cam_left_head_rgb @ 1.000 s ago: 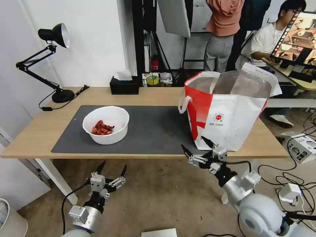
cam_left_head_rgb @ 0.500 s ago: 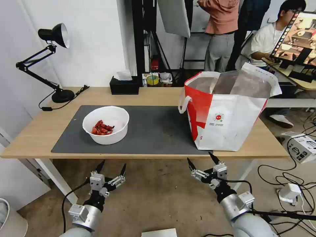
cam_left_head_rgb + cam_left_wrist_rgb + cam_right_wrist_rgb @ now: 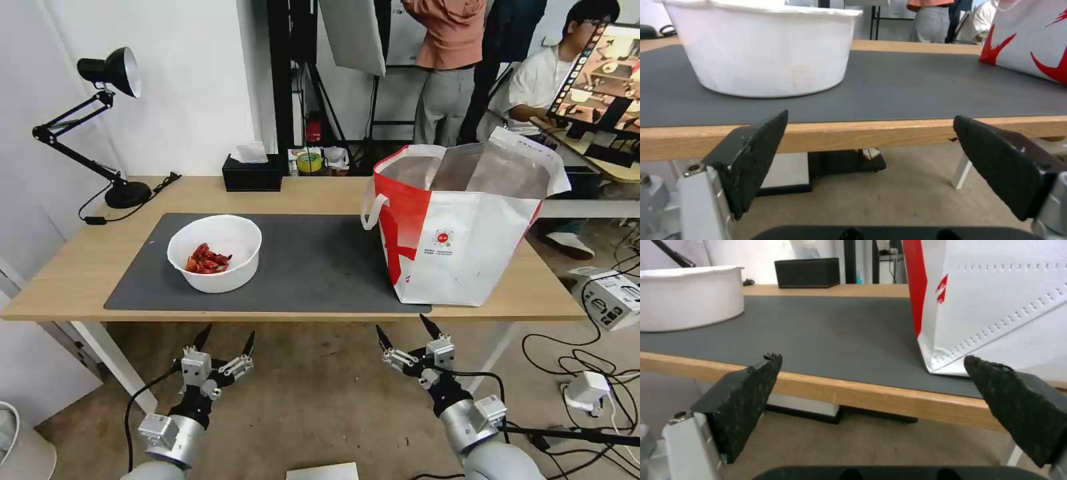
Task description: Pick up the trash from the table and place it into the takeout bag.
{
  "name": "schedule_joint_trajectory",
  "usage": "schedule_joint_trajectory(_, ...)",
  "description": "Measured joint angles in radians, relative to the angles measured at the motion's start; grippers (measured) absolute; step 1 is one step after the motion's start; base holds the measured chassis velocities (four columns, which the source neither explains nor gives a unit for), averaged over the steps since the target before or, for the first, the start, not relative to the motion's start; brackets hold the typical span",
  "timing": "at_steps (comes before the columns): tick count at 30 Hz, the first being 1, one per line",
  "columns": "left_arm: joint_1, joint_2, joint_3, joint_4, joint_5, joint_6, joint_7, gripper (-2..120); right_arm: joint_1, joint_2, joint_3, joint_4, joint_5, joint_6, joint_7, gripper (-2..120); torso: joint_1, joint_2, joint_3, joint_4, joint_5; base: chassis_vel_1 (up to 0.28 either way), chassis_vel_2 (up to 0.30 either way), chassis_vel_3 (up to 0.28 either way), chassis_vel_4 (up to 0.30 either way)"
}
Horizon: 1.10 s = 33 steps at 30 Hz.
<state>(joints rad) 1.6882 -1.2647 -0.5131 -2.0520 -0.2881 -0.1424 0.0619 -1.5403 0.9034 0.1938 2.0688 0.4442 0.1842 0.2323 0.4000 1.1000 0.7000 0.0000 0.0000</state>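
Left gripper below table edge, jaws spread wide, nothing in them. Bowl sits on grey mat just up and ahead of left jaws, red shell scraps inside. Right gripper also low, jaws wide apart and empty, takeout bag standing ahead and above.

Bowl looks like thin light plastic (probably flexes if squeezed). My guess: pinch rim nearest jaws, keep it level or scraps spill. Bag mouth gapes open, soft sides.
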Motion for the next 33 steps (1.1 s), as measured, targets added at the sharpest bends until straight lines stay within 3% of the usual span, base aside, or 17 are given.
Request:
schedule_joint_trajectory(7,-0.017,0.026,-0.028,-0.022,-0.031,0.020,-0.006,100,0.001,-0.001,0.000,0.001,0.002,-0.001,0.000,100,0.000,0.000,0.000,0.0001,-0.0001,0.000,0.000,0.000,0.000)
schedule_joint_trajectory(16,-0.137,0.204,-0.104,-0.125,-0.262,0.206,-0.141,100,0.001,-0.001,0.000,0.002,0.003,-0.002,0.000,100,0.000,0.000,0.000,-0.0001,0.0000,0.000,0.000,0.000,0.000)
schedule_joint_trajectory(21,-0.183,0.292,-0.124,-0.127,-0.368,0.259,-0.179,100,0.002,-0.001,0.000,0.002,0.004,-0.003,0.000,100,0.000,0.000,0.000,-0.0001,-0.0001,0.000,0.000,0.000,0.000)
schedule_joint_trajectory(23,-0.209,0.363,-0.144,-0.124,-0.474,0.313,-0.198,100,0.002,-0.001,0.000,0.002,0.004,-0.003,0.000,100,0.000,0.000,0.000,-0.0001,-0.0002,0.000,0.000,0.000,0.000)
schedule_joint_trajectory(33,-0.318,0.503,-0.173,-0.109,-0.745,0.494,-0.289,100,0.002,-0.002,0.000,0.003,0.004,-0.003,0.000,100,0.000,0.000,0.000,0.0000,-0.0001,0.000,0.000,0.000,0.000)
